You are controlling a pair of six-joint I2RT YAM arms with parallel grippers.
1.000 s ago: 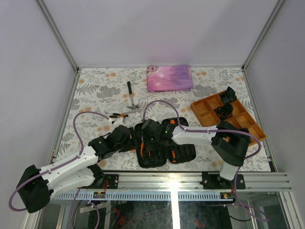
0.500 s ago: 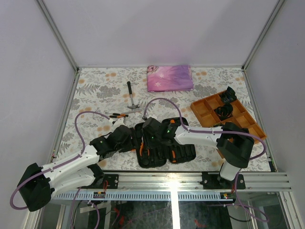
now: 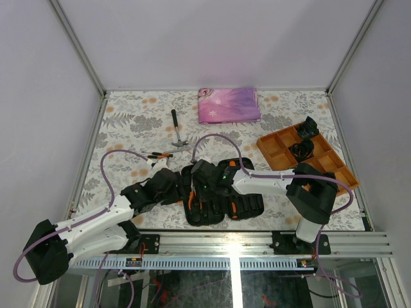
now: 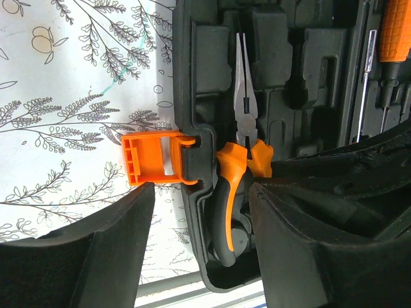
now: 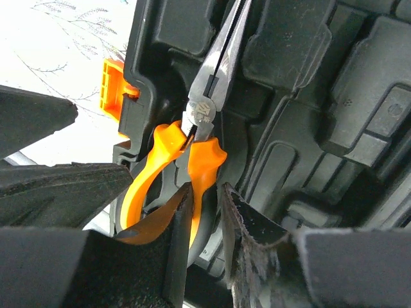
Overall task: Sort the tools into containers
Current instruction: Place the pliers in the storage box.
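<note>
The black tool case (image 3: 221, 192) lies open at the near middle. Orange-and-black long-nose pliers (image 4: 242, 122) lie in a moulded slot by its left edge, and also show in the right wrist view (image 5: 215, 77). My right gripper (image 3: 200, 181) (image 5: 205, 200) is closed narrowly on one pliers handle. My left gripper (image 3: 174, 186) (image 4: 199, 247) is open wide, straddling the case's left wall and the pliers handles without gripping. An orange-handled screwdriver (image 4: 393, 32) sits in the case. A hammer (image 3: 176, 128) and another small orange-handled tool (image 3: 159, 155) lie on the table.
A folded pink-purple cloth (image 3: 228, 104) lies at the back. An orange divided tray (image 3: 276, 149) at the right holds black coiled bundles (image 3: 302, 150). An orange latch (image 4: 154, 160) sticks out from the case's left edge. Metal rails border the table.
The right arm shifted slightly over the case and came back. Its gripper stays at the pliers. The left arm has not moved.
</note>
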